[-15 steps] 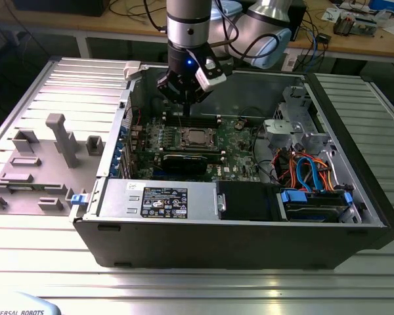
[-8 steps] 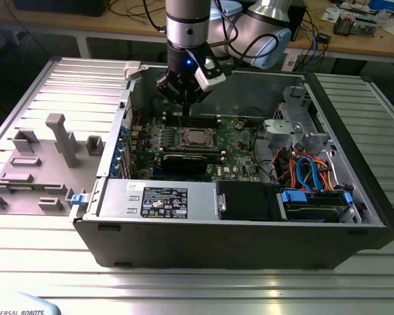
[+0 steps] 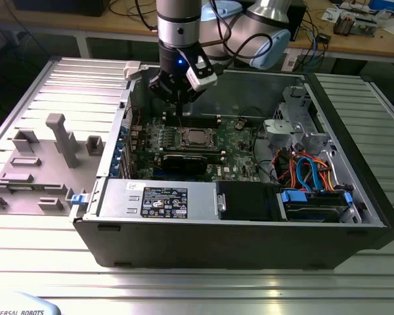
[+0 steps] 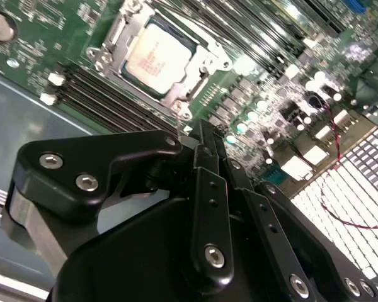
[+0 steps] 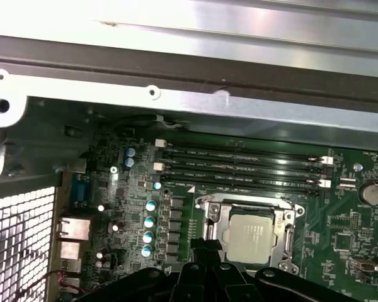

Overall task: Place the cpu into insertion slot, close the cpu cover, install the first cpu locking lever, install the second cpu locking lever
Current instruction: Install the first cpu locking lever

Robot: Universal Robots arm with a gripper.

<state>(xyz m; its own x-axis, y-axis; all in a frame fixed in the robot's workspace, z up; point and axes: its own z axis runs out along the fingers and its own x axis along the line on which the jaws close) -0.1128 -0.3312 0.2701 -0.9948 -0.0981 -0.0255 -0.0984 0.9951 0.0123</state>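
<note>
Evidently the chip work is done: the cpu [image 5: 252,238] lies flat in the insertion slot [image 4: 115,39] on the green motherboard [image 4: 31,44]. The cpu cover [image 4: 203,65] is down over it, its silvery frame lying around the chip's edges and the metal top showing through the square opening. In the exterior view the gripper [image 3: 177,98] hangs inside the open computer case [image 3: 236,239], low over the board and near the socket. Its jaws look drawn together in the second wrist view, where a thin wire locking lever [image 4: 178,123] rises from the socket's edge right up to their tips. Whether the wire is truly pinched between them or only lies beside them I cannot tell. My reading is that the step in hand is the first locking lever. To do it well, the wire wants to be carried along the arc of its own hinge rather than pushed straight down, with steady pressure, because a springy rod like this can snap out of a light pinch. A slight sideways bias should help it tuck under its catch on the socket rim. The tips should keep off the cover's frame, so it is not shifted, and off the row of small capacitors [image 5: 150,221] standing close by.
</note>
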